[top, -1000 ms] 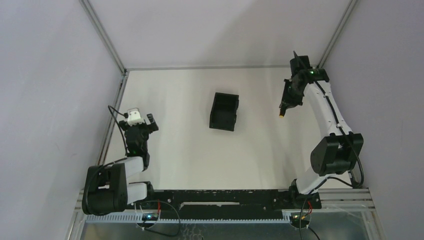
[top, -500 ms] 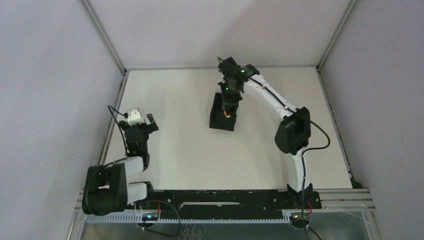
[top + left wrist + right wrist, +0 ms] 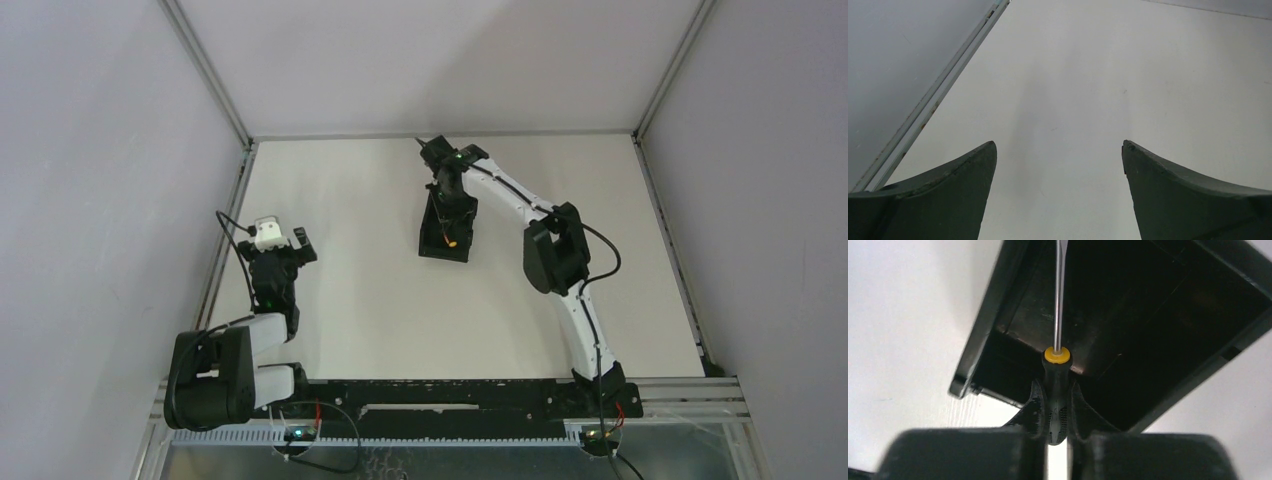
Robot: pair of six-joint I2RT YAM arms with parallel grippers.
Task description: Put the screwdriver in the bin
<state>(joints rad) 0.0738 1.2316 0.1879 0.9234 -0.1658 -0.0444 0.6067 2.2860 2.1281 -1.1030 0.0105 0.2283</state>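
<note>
Soft, even light — shadows faint; the bin dark inside; right-wrist jaws blurred up close.

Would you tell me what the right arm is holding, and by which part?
The screwdriver, its black handle clamped between the jaws; its shaft points into the bin.

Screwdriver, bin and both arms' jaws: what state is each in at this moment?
bin: upright on the table, top open.
screwdriver: clamped by its black handle, shaft pointing into the bin, not released.
right gripper: jaws shut on the screwdriver.
left gripper: jaws open, holding nothing.
</note>
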